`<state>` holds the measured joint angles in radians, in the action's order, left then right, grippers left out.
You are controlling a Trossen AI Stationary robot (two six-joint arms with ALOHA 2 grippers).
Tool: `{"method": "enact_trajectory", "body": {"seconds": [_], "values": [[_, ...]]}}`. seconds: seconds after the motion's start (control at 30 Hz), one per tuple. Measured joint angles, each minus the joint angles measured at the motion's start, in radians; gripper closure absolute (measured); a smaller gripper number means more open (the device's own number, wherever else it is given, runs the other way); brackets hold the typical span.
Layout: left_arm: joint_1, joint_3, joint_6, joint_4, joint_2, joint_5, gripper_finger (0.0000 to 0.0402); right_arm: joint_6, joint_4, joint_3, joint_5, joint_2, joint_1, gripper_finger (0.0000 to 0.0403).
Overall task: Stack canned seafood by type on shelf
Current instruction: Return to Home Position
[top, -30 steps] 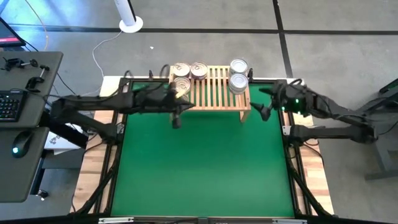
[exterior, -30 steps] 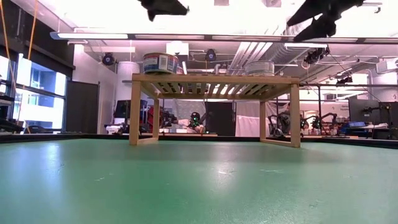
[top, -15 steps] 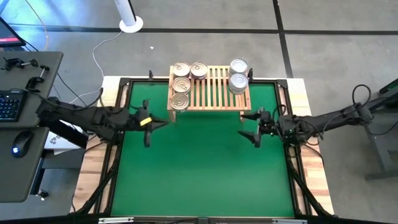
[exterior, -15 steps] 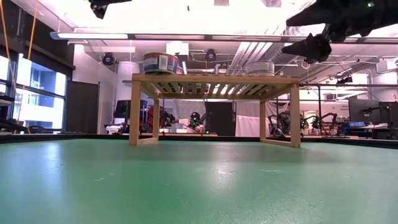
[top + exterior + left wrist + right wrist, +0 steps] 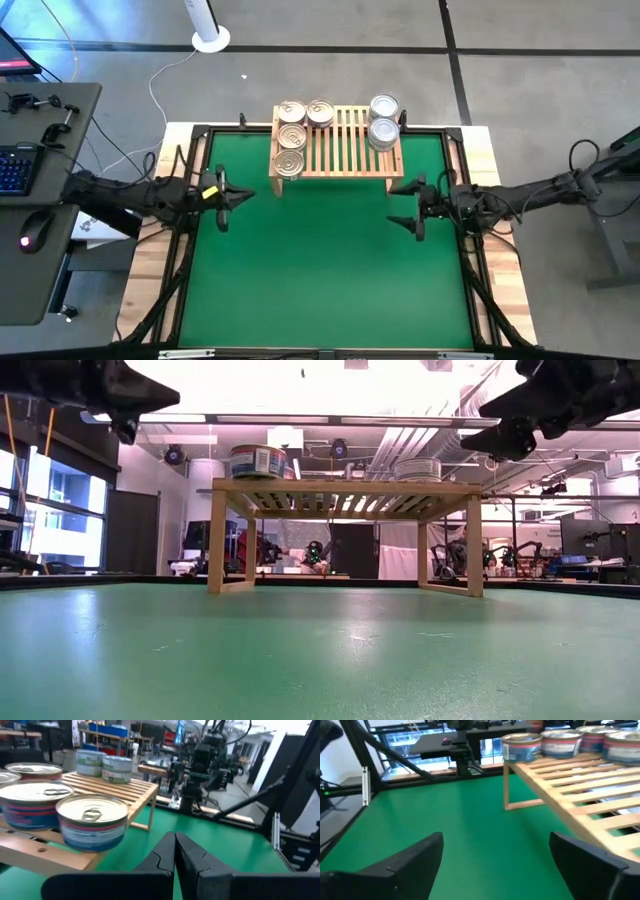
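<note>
The light-wood slatted shelf (image 5: 337, 142) stands on short legs at the far middle of the green mat. Several gold-tan-topped tins (image 5: 290, 136) sit on its left part, two silver-topped tins (image 5: 383, 119) on its right part. The left wrist view shows the nearest gold tin (image 5: 92, 820) at the shelf's edge. My left gripper (image 5: 238, 196) hovers shut, left of and nearer than the shelf (image 5: 174, 851). My right gripper (image 5: 399, 205) hovers open, near the shelf's right front leg (image 5: 495, 865). Neither touches a tin.
The green mat (image 5: 320, 270) lies bare in front of the shelf, inside a dark frame on a wooden table (image 5: 505, 300). A desk with keyboard and mouse (image 5: 30, 200) stands beyond the left edge. Room under the shelf (image 5: 340, 550) is open.
Both arms have drawn back from the shelf. My left gripper went from the shelf's left front corner toward the table's left edge and came lower. My right gripper moved toward the near edge and down, and is still moving. The tins and shelf stayed put.
</note>
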<state>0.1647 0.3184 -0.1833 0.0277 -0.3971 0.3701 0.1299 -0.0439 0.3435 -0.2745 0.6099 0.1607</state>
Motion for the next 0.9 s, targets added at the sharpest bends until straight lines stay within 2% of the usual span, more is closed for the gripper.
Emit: {"method": "enact_trajectory", "body": {"seconds": [0.17,0.33,0.47,0.57,0.67,0.73,0.9], "values": [[-0.078,-0.018,0.020,-0.025,0.098,-0.094,0.0402,-0.014,0.084,0.000,0.081,-0.118,-0.074,0.0063],[-0.208,-0.019,0.028,-0.112,0.160,-0.221,0.0402,-0.026,0.149,0.000,0.182,-0.229,-0.159,0.0074],[-0.306,-0.029,0.029,-0.145,0.189,-0.279,0.0402,-0.026,0.163,0.000,0.265,-0.283,-0.205,0.0078],[-0.356,-0.062,0.028,-0.133,0.227,-0.337,0.0401,-0.025,0.195,0.000,0.276,-0.307,-0.224,0.0080],[-0.380,-0.109,0.013,-0.136,0.277,-0.344,0.0402,-0.012,0.212,0.000,0.279,-0.319,-0.228,0.0081],[-0.385,-0.137,0.001,-0.130,0.315,-0.344,0.0401,-0.006,0.179,-0.016,0.296,-0.326,-0.228,0.0081],[-0.386,-0.179,-0.023,-0.131,0.396,-0.383,0.0402,0.054,0.021,-0.158,0.339,-0.362,-0.228,0.0081]]}}
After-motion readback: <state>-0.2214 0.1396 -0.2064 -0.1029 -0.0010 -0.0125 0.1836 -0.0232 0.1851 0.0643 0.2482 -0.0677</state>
